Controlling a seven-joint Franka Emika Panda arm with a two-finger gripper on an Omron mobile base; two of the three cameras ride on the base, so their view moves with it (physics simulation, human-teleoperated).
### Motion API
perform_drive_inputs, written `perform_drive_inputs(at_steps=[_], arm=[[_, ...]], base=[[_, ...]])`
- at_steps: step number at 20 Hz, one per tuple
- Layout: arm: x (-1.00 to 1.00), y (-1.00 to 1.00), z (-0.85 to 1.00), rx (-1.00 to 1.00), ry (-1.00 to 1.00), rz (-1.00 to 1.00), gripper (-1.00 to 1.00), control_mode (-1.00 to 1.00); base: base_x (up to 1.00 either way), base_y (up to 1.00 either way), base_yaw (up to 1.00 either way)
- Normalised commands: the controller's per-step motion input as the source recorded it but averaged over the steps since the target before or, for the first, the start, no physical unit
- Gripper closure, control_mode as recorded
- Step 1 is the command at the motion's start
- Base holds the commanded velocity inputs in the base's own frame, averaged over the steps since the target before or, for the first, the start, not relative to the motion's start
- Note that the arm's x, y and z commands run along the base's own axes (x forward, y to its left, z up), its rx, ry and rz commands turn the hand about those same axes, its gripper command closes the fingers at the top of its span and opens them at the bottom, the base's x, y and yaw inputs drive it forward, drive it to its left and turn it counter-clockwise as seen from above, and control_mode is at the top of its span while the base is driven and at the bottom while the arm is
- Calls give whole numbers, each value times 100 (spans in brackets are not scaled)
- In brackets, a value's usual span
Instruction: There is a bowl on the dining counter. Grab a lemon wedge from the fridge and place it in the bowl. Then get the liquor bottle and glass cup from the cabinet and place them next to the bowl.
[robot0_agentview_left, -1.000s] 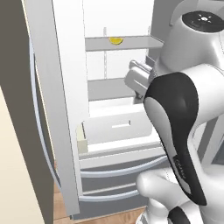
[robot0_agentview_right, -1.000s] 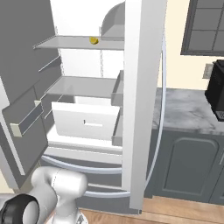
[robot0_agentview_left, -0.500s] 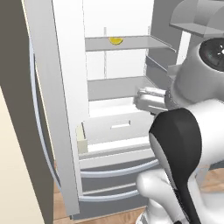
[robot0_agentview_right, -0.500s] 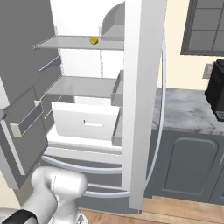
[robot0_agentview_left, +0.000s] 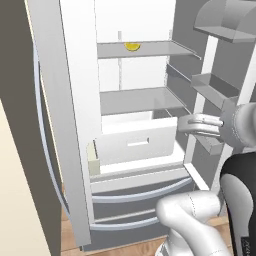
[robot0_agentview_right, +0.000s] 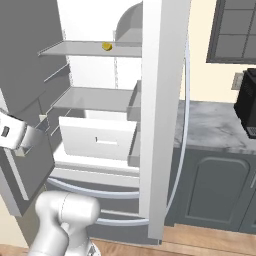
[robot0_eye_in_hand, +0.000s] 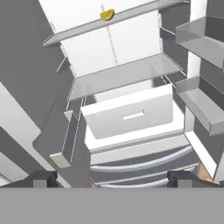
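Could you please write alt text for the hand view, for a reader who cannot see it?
An open fridge seen from in front, with a yellow lemon wedge on its top shelf. Below are a second shelf and a white drawer, with door bins at right. The open gripper has its two dark fingertips at the bottom, holding nothing.

You will find nothing to read here: the fridge (robot0_agentview_left: 65, 125), its shelves and its drawer (robot0_agentview_left: 136, 143) carry no lettering, label, brand or number, and neither do the cabinet doors (robot0_agentview_right: 212, 192) or the black appliance (robot0_agentview_right: 248, 102) on the desk (robot0_agentview_right: 212, 125).
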Motion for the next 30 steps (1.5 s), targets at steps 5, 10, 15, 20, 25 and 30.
perform_drive_inputs(at_steps=[5,10,15,20,25,30], arm=[[57,0,-15,0,0,15,-100,-100],[11,2,-9,-3,0,0,-100,-100],[6,4,-14,-1,0,-7,-100,-100],[1,0,-1,0,0,-3,-100,-100],[0,0,0,0,0,0,-100,-100],[0,0,0,0,0,0,-100,100]], base=[[0,0,0],[0,0,0],[0,0,0],[0,0,0],[0,0,0],[2,0,-1]])
